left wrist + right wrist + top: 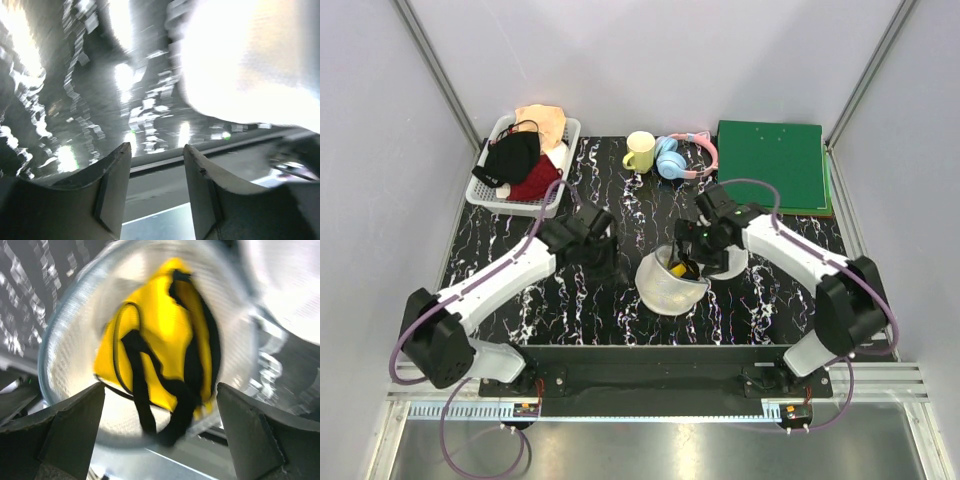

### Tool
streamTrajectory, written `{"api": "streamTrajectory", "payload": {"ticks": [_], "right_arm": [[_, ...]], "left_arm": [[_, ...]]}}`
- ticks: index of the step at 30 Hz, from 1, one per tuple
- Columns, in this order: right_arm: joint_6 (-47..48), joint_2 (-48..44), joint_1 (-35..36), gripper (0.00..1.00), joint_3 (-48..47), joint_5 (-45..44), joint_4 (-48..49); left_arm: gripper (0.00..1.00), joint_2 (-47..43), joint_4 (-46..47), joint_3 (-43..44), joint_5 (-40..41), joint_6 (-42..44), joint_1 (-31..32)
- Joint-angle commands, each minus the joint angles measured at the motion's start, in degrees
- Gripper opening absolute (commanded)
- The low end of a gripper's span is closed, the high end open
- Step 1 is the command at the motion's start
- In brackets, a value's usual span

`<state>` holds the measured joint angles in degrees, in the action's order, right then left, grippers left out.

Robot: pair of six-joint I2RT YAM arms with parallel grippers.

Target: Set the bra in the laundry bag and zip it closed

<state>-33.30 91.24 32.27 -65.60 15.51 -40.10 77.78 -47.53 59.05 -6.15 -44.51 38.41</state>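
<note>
Since bra [159, 335] lies inside bag's [658, 292] open dome, right gripper [160, 389] hangs over it, jaws wide, empty; left gripper [156, 150], also parted and empty, sits near bag, likely for closing lid.

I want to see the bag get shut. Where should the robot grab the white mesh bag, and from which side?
Probably the bag by the thin rim on its left, coming in from the left. The dome is round and soft, so the rim is an edge to pinch, and the open left gripper is beside it. The yellow bra fills the middle.
</note>
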Motion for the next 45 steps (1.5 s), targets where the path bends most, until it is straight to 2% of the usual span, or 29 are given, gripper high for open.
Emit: {"api": "streamTrajectory", "payload": {"ticks": [1, 3, 4, 6, 8, 11, 13, 14, 15, 17, 22, 28, 31, 32, 35, 36, 37, 40, 43, 45], "right_arm": [[-2.29, -5.19, -6.66, 1.00, -1.55, -8.56, -12.28], [-3.00, -6.42, -10.98, 1.00, 0.37, -9.79, -12.98], [-2.83, -6.43, -15.87, 1.00, 0.65, -10.58, -13.16], [-1.25, -6.52, -19.16, 1.00, 0.57, -14.95, -13.17], [0.85, -5.47, -23.72, 1.00, -0.22, -15.16, -12.64], [1.83, -2.22, -27.77, 1.00, -1.46, -14.98, -9.31], [1.83, 0.16, -28.40, 1.00, -1.37, -15.16, -5.71], [1.57, 1.64, -28.40, 0.97, -0.76, -16.55, -2.91], [1.22, 2.35, -28.49, 0.88, -0.14, -16.48, -1.14], [0.95, 4.46, -28.41, 0.82, 1.08, -16.21, 3.50], [1.40, 7.98, -28.32, 0.61, 1.80, -15.68, 8.19], [-0.97, 10.97, -25.78, 0.59, 3.46, -19.37, 8.80], [-1.50, 13.25, -23.05, 0.51, 3.20, -22.53, 9.25], [-2.03, 14.48, -22.61, 0.39, 3.03, -23.23, 9.77], [-2.30, 13.27, -22.60, 0.18, 3.64, -24.99, 9.86], [-2.12, 12.04, -22.52, 0.07, 3.81, -25.26, 9.95], [-0.90, 10.64, -22.52, 0.01, 3.99, -25.52, 9.95], [1.39, 0.91, -22.08, 0.00, 3.65, -26.49, 8.20], [2.10, -5.17, -20.94, 0.00, 0.06, -26.41, 1.37], [2.62, -6.95, -17.69, 0.00, -2.24, -26.23, -1.72]], "left_arm": [[0.46, 0.52, 0.68, 11.42, 1.58, 1.71, 2.01], [0.42, 2.89, 2.26, 14.94, 2.72, 2.15, 2.72], [0.41, 6.12, 2.79, 19.22, 2.03, 2.41, 3.50], [0.37, 10.27, 3.49, 24.68, 1.06, 3.11, 4.30], [0.37, 16.77, 3.58, 33.21, -0.17, 3.99, 5.97], [0.36, 24.77, 3.58, 41.81, -1.93, 4.52, 7.64], [0.31, 30.03, 3.41, 43.95, -3.42, 3.65, 8.25], [0.30, 31.63, 3.58, 44.40, -4.04, 3.21, 8.26], [0.28, 33.04, 3.41, 44.23, -4.74, 2.77, 8.26], [0.23, 36.47, 3.23, 43.18, -5.62, 2.24, 8.34], [0.17, 39.82, 1.74, 40.19, -2.29, 4.34, 8.34], [0.16, 41.05, 1.12, 37.81, -0.79, 7.42, 8.34], [0.15, 40.61, 0.60, 36.85, 0.00, 8.21, 8.35], [0.15, 39.83, 0.59, 36.15, 0.35, 8.47, 8.34], [0.15, 39.38, 0.51, 34.74, 0.62, 9.18, 8.43], [0.15, 39.12, 0.51, 34.30, 0.88, 9.35, 8.43], [0.15, 39.12, 0.51, 34.03, 1.14, 9.44, 8.43], [0.14, 39.29, 0.51, 33.50, 2.11, 9.71, 8.52], [0.14, 39.20, -0.11, 34.90, 4.48, 10.85, 8.43], [0.15, 38.94, -1.59, 37.88, 5.97, 12.25, 8.34]]}}
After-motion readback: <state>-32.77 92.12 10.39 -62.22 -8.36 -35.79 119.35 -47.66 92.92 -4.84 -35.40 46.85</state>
